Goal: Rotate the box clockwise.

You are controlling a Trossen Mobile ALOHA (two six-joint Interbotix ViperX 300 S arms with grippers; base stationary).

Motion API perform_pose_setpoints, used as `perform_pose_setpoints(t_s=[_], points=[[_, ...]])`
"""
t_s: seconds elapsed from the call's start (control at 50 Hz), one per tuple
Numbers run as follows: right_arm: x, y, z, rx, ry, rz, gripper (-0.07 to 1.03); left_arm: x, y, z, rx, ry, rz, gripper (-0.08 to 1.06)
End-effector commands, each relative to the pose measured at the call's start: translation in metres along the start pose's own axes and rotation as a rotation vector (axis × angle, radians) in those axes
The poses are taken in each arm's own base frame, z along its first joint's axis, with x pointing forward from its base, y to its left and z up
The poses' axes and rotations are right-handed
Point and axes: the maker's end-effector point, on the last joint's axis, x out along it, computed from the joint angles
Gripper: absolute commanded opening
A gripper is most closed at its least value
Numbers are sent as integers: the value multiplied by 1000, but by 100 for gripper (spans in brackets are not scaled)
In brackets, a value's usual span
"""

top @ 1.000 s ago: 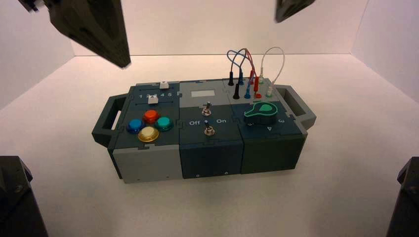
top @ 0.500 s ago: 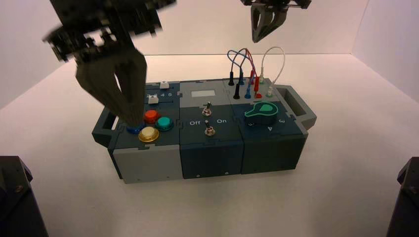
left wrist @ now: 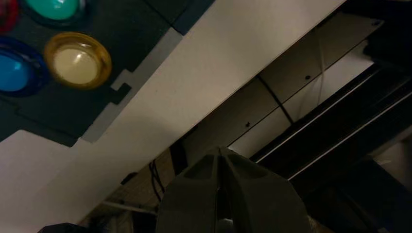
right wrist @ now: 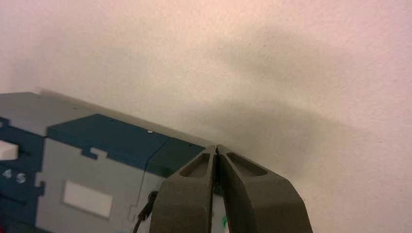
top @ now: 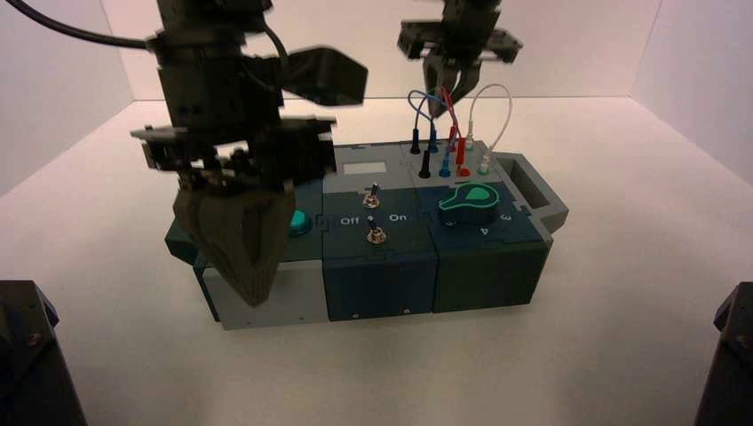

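Our left hand [top: 256,300] is closed with its fingertips together, holding nothing, in front of the near face of the box [top: 377,293], toward its left end. Our right hand [top: 437,111] is also closed and empty, behind the far edge, near the looped plug wires [top: 509,111]. We can't tell whether either touches the box, which sits lengthwise across the middle of the counter [top: 400,377].

We judge it stiff and boxy, perhaps fairly light for its bulk, and likelier to slide than tip if we push low. For a clockwise turn we would press the near face away from us at the left end and draw the far side toward us at the right. The grey handle [top: 555,213] on the right end would also give us a sound grip. We'd stay off the wires, the toggle switch [top: 376,235] and the green dial [top: 469,202]; those look like the delicate bits, and a stray finger could snag a loop.

Our counter is pale and looks smooth, so the box should swivel without much fuss, though it might drift sideways if we push unevenly. Plain pale walls [top: 355,53] stand behind and at both sides, and our left wrist view catches dark cables [left wrist: 155,179] down past the box.
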Motion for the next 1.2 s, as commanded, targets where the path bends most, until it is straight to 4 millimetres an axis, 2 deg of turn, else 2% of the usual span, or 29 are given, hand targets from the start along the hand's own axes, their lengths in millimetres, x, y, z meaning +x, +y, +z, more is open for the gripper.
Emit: perform_pose_setpoints(t_s=[0.02, 0.16, 0.38, 0.54, 0.8, 0.98, 1.2], points=[[9, 6, 7, -8, 1, 7, -2, 6, -8, 6, 27, 2, 7, -3], [24, 3, -2, -3, 42, 2, -2, 19, -5, 12, 18, 13, 23, -3], [35, 2, -15, 5, 82, 3, -2, 23, -3, 22, 20, -23, 33, -3], [36, 1, -20, 8, 88, 2, -2, 25, -2, 29, 28, -41, 43, -3], [36, 1, -26, 10, 98, 2, -2, 42, 5, 37, 19, -11, 72, -3], [37, 1, -31, 9, 106, 1, -2, 42, 5, 45, 24, -52, 73, -3], [27, 1, -38, 12, 106, 3, -2, 38, 16, 50, 5, -68, 83, -3]])
